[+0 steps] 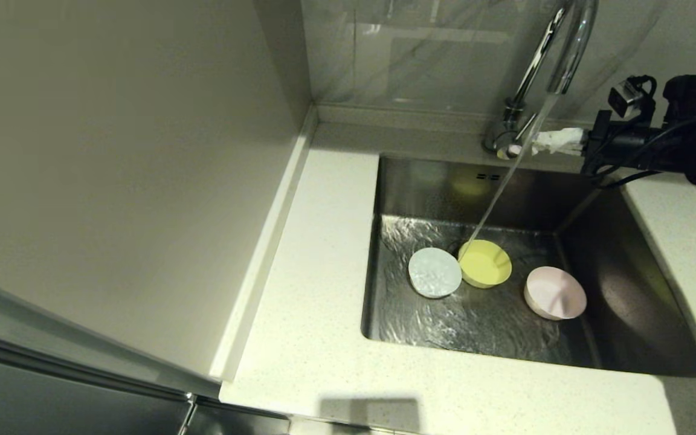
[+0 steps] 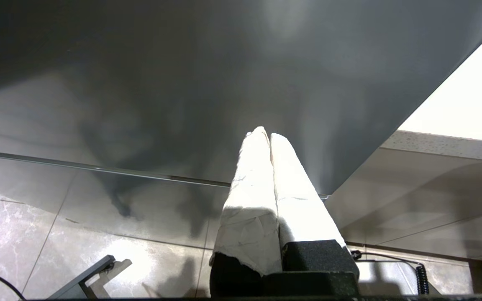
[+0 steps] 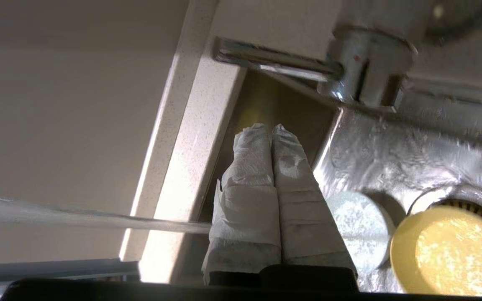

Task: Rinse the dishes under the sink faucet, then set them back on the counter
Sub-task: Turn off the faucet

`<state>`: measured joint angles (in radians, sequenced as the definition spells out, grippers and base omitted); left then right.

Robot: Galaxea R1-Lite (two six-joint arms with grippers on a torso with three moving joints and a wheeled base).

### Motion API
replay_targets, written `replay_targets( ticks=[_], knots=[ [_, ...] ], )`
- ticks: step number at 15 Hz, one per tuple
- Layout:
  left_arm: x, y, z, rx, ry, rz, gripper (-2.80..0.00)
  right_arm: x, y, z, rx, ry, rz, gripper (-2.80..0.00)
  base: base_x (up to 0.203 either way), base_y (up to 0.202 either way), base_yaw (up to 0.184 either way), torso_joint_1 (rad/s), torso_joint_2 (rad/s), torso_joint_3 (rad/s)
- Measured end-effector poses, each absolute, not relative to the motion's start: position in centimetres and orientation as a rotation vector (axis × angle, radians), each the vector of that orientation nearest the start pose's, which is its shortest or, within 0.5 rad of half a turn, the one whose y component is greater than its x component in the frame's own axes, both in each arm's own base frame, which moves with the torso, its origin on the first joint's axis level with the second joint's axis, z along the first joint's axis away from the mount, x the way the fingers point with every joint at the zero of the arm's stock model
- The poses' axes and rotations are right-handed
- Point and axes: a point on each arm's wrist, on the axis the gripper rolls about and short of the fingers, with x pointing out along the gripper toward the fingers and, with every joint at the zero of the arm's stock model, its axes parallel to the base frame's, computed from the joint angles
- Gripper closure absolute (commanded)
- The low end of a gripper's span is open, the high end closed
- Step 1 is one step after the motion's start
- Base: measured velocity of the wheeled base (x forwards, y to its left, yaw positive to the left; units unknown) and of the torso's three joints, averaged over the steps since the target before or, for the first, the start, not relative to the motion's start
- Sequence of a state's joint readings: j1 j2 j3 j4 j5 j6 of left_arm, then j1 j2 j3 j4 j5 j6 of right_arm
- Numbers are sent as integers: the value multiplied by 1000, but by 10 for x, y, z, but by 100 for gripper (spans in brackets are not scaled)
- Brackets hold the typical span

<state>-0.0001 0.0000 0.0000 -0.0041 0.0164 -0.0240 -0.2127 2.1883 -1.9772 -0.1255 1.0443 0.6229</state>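
While water runs from the faucet (image 1: 565, 54) into the sink (image 1: 644, 290), the right pincer (image 1: 541, 142) hovers beside the faucet's base lever, its paper-wrapped fingers (image 3: 257, 184) pressed together and holding nothing. Below and in front of that pincer, three bowls sit on the wet sink floor: the white bowl (image 1: 435, 272) touches the yellow bowl (image 1: 485, 263), which catches the stream, and the pink bowl (image 1: 555, 293) lies apart, tilted against the wall. White counter (image 1: 312, 290) surrounds the sink. The left pincer (image 2: 269, 138), seen only by its own camera, is closed and empty, near a grey panel above a tiled floor.
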Motion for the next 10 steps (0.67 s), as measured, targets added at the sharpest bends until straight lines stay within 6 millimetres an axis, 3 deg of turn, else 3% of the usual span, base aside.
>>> replay_targets(
  ticks=[10],
  knots=[
    [-23, 0, 76, -24, -4, 16, 0, 460, -68, 271, 546, 211, 839, 0, 0, 0, 0, 0, 0, 0]
  ],
)
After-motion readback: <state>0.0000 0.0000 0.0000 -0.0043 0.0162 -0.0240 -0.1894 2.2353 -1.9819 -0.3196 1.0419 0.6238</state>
